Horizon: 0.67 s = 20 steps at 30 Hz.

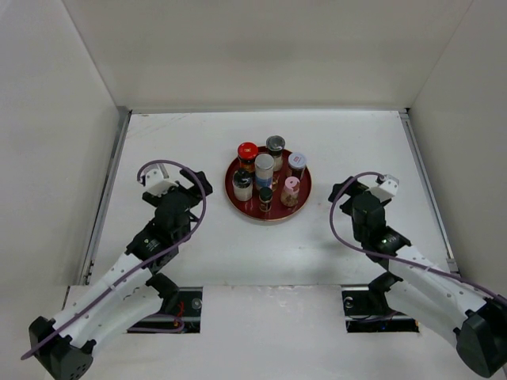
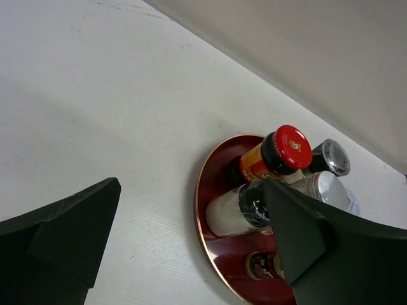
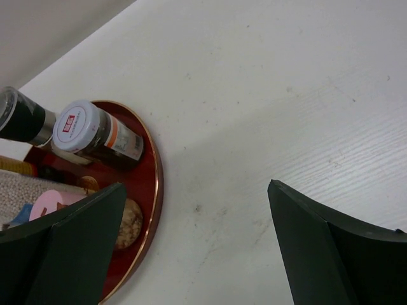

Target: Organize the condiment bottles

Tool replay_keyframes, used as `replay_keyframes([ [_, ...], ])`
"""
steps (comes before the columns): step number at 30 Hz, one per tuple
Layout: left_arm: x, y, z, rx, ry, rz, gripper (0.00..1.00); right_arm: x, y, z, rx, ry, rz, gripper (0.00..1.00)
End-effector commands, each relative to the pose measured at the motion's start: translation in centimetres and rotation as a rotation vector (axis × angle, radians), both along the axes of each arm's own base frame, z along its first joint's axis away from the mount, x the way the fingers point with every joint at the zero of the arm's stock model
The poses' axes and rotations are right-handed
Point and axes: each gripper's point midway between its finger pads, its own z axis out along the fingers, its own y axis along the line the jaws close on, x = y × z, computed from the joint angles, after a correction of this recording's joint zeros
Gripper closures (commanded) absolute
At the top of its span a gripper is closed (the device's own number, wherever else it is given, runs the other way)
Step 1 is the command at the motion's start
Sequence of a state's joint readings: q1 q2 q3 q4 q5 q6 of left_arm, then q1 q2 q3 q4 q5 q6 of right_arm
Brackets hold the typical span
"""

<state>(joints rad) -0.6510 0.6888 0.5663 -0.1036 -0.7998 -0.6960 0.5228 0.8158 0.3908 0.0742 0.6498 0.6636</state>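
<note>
Seven condiment bottles stand together on a round red tray (image 1: 237, 202) at mid-table: red cap (image 1: 248, 150), dark grey cap (image 1: 275, 143), silver cap (image 1: 297, 161), white cap (image 1: 264, 164), black cap with a clear body (image 1: 242, 181), small black (image 1: 265, 196) and pink cap (image 1: 291, 188). My left gripper (image 1: 200, 184) is open and empty, just left of the tray. Its wrist view shows the red-capped bottle (image 2: 283, 149) and the clear jar (image 2: 232, 213). My right gripper (image 1: 351, 192) is open and empty, right of the tray. Its wrist view shows the silver-capped jar (image 3: 95, 133) and the pink cap (image 3: 48, 204).
White walls enclose the table on the left, back and right. Metal rails run along the left edge (image 1: 107, 190) and the right edge (image 1: 428, 186). Bare white tabletop (image 1: 269, 253) lies between the tray and the arm bases.
</note>
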Motion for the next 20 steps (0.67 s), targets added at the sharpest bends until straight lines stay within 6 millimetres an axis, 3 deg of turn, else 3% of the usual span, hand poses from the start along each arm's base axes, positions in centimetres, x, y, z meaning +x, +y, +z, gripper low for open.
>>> replay_keyframes([
  [1,-0.3,-0.7,2.6,-0.028,-0.019,-0.037,0.00,0.3,0.8,0.2,0.055,-0.009,0.020,0.00],
  [8,0.4,-2.4,2.4,-0.008,0.006,-0.074,0.00,0.4,0.5,-0.3,0.043,0.006,0.006,0.00],
  [20,0.1,-0.4,1.6,0.036,0.047,-0.023,0.00,0.5,-0.1,-0.6,0.028,0.011,-0.022,0.00],
])
